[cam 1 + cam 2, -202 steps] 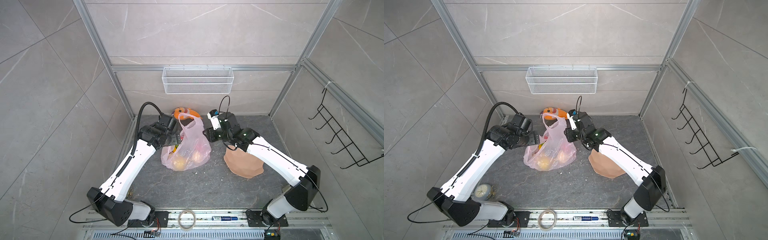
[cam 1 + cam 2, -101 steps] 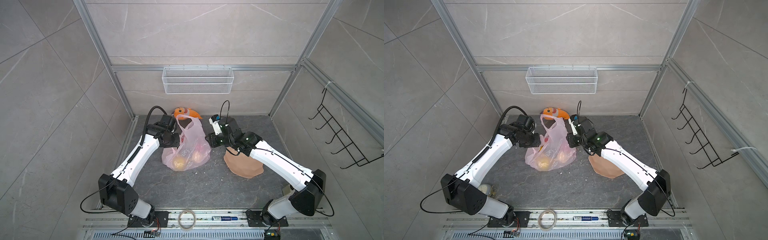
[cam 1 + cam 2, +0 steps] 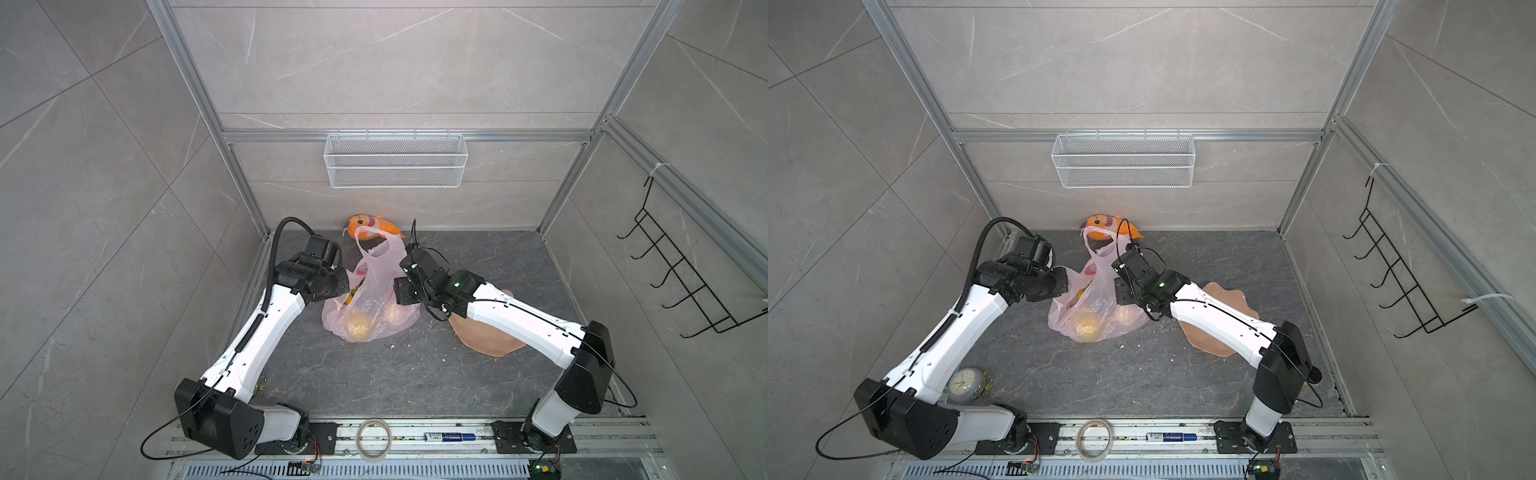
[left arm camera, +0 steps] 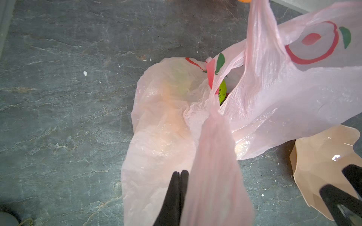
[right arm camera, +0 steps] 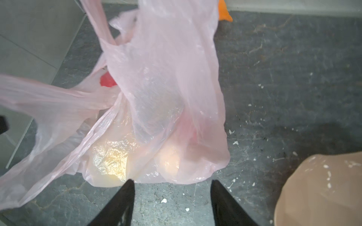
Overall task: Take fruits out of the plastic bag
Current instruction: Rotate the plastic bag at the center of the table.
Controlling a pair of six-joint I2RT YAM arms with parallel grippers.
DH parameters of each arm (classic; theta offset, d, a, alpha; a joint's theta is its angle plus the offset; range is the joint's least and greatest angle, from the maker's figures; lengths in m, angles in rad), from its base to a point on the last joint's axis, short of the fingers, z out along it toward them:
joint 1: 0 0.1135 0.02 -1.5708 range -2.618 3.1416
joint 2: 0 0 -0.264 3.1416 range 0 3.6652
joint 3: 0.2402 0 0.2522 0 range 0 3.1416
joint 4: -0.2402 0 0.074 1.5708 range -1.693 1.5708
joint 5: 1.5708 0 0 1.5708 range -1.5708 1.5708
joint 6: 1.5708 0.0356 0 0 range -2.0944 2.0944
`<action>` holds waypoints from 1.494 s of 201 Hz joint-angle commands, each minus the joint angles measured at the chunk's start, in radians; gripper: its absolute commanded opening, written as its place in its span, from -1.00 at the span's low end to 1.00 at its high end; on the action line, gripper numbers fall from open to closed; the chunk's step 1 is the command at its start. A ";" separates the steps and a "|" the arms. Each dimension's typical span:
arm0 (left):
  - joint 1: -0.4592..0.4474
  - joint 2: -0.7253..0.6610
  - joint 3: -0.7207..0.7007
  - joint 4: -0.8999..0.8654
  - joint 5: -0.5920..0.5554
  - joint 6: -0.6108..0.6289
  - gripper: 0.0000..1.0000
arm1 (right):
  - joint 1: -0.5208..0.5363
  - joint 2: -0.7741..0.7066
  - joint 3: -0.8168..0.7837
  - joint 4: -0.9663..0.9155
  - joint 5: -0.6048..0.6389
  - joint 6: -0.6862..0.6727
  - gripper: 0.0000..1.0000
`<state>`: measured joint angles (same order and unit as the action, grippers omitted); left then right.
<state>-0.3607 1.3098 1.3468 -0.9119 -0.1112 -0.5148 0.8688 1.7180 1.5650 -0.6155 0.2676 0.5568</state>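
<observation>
The plastic bag (image 3: 372,299) is slumping on the dark desk (image 3: 374,374) between the two arms. The fruits (image 3: 359,324) are sitting inside it, showing as pale yellow and beige lumps through the film, with a bright green one (image 4: 222,92) peeking out at the mouth; I am seeing none lying out on the desk. The left hand (image 4: 179,172) is pressing its tips tightly together, and one loop handle (image 4: 213,148) is stretching up just beside them; I cannot tell whether any film is caught farther back. That handle seems to be getting drawn up and aside to open the mouth. The right hand (image 5: 172,182) is standing wide with nothing in it, hovering just short of the bag's bulging bottom. The peach plate (image 5: 323,187) is lying off to its outer side, probably waiting to receive the fruit. The second handle (image 3: 376,241) is sticking up on its own beyond both hands, in front of the orange plush shark (image 3: 372,226). The bag is carrying only a red-outlined apple drawing (image 4: 311,42) with green leaves; I am finding no readable letters on it.
</observation>
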 commanded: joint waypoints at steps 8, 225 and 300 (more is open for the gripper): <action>0.022 -0.047 -0.034 0.022 -0.092 -0.051 -1.00 | 0.039 0.096 0.103 0.035 0.058 0.102 0.36; 0.060 -0.143 -0.187 0.130 0.053 -0.063 -1.00 | 0.165 0.991 1.508 -0.927 0.595 0.559 0.42; 0.061 -0.134 -0.183 0.131 0.039 -0.066 -1.00 | 0.156 0.671 0.923 -0.584 0.560 0.478 -0.63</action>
<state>-0.2947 1.1927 1.1366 -0.8124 -0.0753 -0.5747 1.0351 2.4950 2.6514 -1.3148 0.8341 1.0737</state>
